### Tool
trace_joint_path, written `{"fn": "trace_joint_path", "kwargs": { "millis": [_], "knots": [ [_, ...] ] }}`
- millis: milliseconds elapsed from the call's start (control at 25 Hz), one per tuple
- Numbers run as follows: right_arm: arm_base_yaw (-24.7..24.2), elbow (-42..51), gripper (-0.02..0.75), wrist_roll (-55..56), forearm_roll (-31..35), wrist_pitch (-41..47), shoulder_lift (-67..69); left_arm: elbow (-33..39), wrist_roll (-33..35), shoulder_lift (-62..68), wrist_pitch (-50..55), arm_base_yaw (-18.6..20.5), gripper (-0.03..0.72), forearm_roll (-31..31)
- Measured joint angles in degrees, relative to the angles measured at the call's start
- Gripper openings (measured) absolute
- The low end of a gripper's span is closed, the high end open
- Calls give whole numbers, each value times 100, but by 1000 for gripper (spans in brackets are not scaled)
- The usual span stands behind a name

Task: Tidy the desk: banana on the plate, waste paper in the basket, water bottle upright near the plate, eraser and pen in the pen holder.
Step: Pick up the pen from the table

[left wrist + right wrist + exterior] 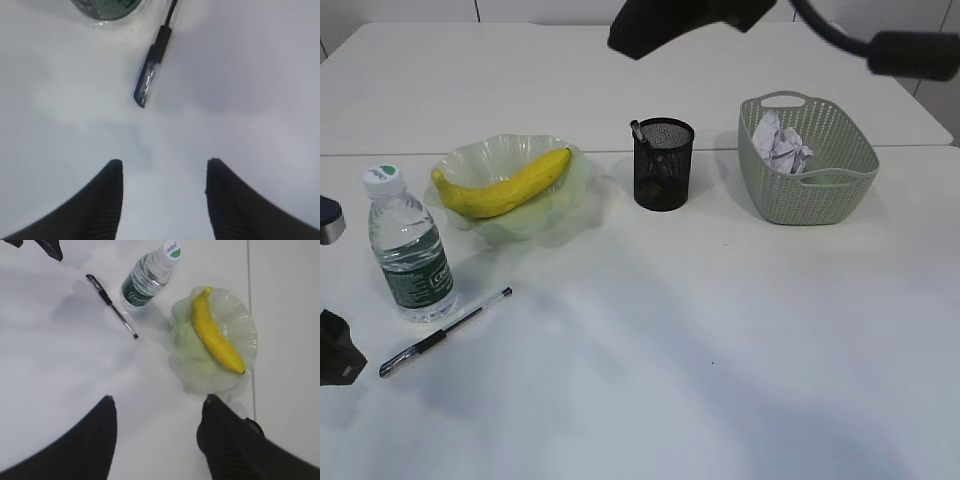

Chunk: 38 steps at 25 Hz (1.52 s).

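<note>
Partly cropped, left tool (162, 200) gapes; pen holder (663, 164) contents indistinct.

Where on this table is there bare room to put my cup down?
The whole near side in front of the pen holder and basket is bare. The left is crowded: plate, bottle and pen sit close together.

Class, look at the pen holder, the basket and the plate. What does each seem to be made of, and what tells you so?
Pen holder: probably black metal mesh; fine see-through grid, matte.
Basket: likely moulded plastic, grey-green; regular perforations, rounded handles, dull finish.
Plate: pale green glass or clear plastic; translucent, glossy, wavy rim.
</note>
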Motion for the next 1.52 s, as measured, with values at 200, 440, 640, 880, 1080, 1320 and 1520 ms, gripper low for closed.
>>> {"fn": "trace_joint_path", "kwargs": {
  "millis": [200, 440, 640, 880, 1080, 1320, 1520],
  "knots": [
    [-12, 0, 407, 39, -86, 38, -424, -440, 352, 470, 4, 0, 382, 201],
    [-12, 0, 407, 89, -175, 62, -690, -930, 876, 1282, 149, 0, 382, 235],
    [-12, 0, 407, 102, -176, 76, -749, -1037, 1149, 1824, 200, 0, 382, 235],
    [-12, 0, 408, 116, -198, 89, -749, -1288, 1268, 2387, 110, 0, 382, 246],
    [-12, 0, 408, 120, -202, 89, -749, -1579, 1399, 2752, 108, 0, 370, 278],
    [-12, 0, 408, 133, -202, 89, -749, -1762, 1549, 2983, 129, 0, 347, 278],
    [-12, 0, 408, 155, -202, 89, -749, -1826, 1572, 3256, 188, 0, 343, 276]
  ]
}}
